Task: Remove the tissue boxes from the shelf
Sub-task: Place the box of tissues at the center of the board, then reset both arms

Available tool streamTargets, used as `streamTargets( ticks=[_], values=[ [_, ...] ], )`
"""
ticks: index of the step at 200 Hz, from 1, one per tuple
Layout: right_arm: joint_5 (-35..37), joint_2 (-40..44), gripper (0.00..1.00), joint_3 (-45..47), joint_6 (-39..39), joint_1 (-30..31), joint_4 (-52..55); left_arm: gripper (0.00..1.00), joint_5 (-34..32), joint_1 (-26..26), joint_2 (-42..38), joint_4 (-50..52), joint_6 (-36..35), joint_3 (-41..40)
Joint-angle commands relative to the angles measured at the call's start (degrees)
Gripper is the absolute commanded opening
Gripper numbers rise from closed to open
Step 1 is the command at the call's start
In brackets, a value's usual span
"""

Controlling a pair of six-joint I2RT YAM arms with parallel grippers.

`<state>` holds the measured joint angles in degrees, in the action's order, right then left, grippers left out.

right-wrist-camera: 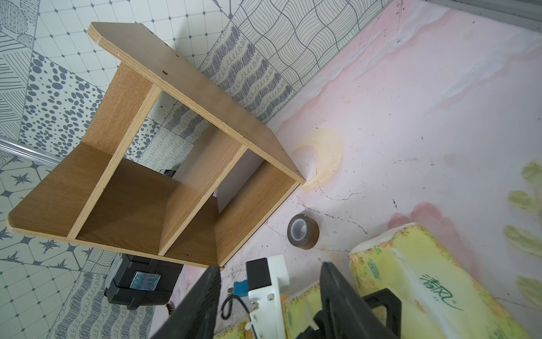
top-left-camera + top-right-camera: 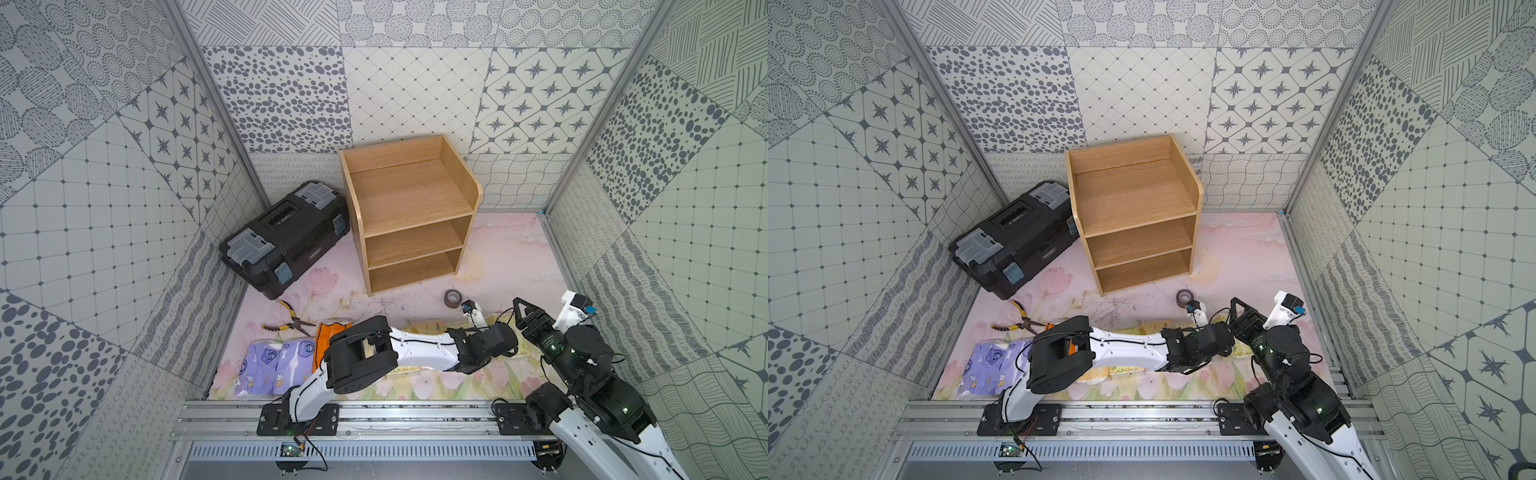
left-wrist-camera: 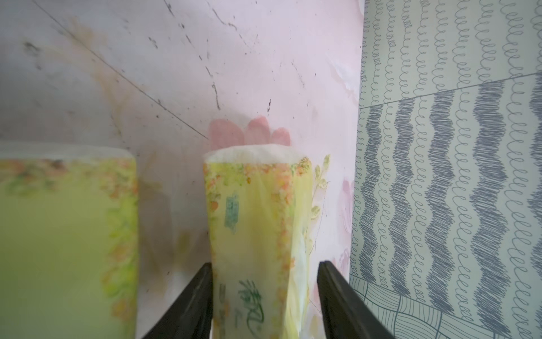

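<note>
Now, at the far left, two lavender tissue packs (image 2: 270,368) lie side by side on the floral mat (image 2: 498,257), with an orange pack (image 2: 326,338) just beside them, partly hidden by the left arm (image 2: 415,345). Behind stands the shelf (image 2: 409,208), upright, with no pack on its tiers. A black toolbox (image 2: 286,239) sits at its left and a tape roll (image 2: 453,298) lies near its front right corner. Further right, the left gripper (image 3: 265,264) is parted around a yellow-green pack (image 3: 255,205) resting on the mat. One finger (image 3: 193,299) touches its side; the other stands clear. A second yellow-green pack (image 3: 58,234) lies alongside. The right gripper (image 1: 269,267) hangs parted, holding nothing.
</note>
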<state>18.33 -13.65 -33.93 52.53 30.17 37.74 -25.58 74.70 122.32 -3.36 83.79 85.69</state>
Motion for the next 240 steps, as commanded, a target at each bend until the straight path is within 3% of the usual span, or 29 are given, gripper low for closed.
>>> streamTargets(
  ticks=[1, 58, 102, 116, 152, 175, 214, 240],
  values=[
    [1.33, 0.56, 0.58, 1.25, 1.1, 0.21, -0.03, 0.63, -14.01, 2.71, -7.66, 4.19, -1.55, -3.97],
    [3.49, -1.64, 0.58, 4.5, 3.62, 0.16, 0.09, 0.67, -29.36, 5.41, -22.58, 11.58, 3.44, -18.19],
    [7.22, -5.7, 0.6, 7.54, 4.72, 0.15, -1.57, 0.84, -40.64, 5.38, -34.68, 39.14, 20.31, -27.5],
    [8.46, -8.16, 0.6, 7.92, 4.77, 0.09, -2.35, 0.88, -42.72, 5.13, -38.63, 44.8, 21.51, -30.55],
    [11.68, -19.49, 0.6, 6.54, 4.21, -0.58, -5.22, 0.92, -39.14, -1.79, -49.98, 44.2, 7.88, -37.96],
    [11.4, -28.34, 0.61, 4.65, 3.62, -4.06, -7.43, 0.93, -37.84, -6.06, -58.84, 40.64, -1.51, -42.69],
    [-0.88, -37.55, 0.64, 6.29, -2.44, -17.24, -22.12, 0.95, -30.61, -17.27, -74.66, 32.35, -19.27, -49.01],
    [-7.28, -41.36, 0.66, 6.47, -8.16, -25.54, -30.53, 0.99, -26.84, -27.09, -80.4, 26.95, -32.44, -50.42]
  ],
)
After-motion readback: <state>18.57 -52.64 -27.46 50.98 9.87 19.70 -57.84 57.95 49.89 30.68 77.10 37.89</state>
